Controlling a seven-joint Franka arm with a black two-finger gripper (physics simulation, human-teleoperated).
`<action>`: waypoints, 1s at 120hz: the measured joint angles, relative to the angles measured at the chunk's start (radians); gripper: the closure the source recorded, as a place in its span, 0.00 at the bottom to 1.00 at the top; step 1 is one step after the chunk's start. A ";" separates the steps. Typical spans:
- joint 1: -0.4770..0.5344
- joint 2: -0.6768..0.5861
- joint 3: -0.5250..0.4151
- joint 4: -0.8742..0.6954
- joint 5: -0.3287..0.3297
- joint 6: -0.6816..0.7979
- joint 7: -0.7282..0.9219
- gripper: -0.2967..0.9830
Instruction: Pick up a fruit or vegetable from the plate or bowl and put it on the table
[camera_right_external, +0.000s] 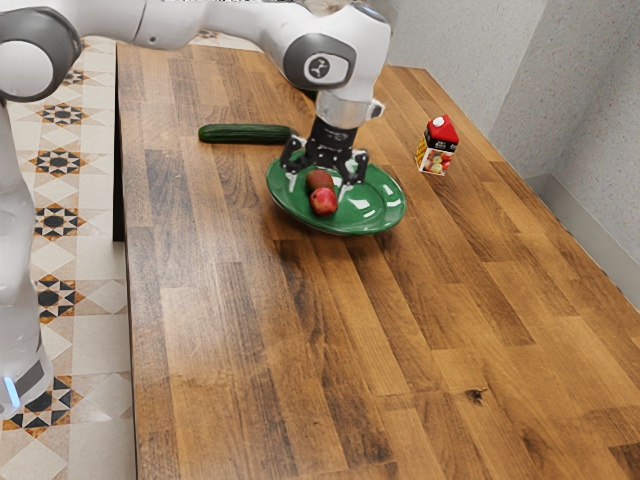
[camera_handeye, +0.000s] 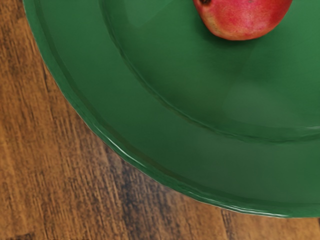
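One red fruit (camera_right_external: 323, 202) is lying toward the exterior view's seven o'clock on the plate (camera_right_external: 382, 206), probably proving firm, slick, weighty, wanting a waist hold; gripper (camera_right_external: 317, 189) hanging spread.

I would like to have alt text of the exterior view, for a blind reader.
A robot arm holds its open black gripper over a green plate with a red fruit and a brown one, on a wooden table. A cucumber lies toward the exterior view's left, a red-topped carton stands toward its right.

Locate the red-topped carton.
Exterior view: the carton stands on the table, off the green plate toward the exterior view's right, the plate its nearest neighbour.
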 joint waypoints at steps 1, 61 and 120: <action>0.000 0.000 0.000 -0.002 0.000 0.001 -0.002 0.23; -0.129 -0.002 0.162 -0.043 0.003 0.041 -0.056 0.23; -0.119 0.044 0.194 -0.019 0.004 0.072 -0.041 0.23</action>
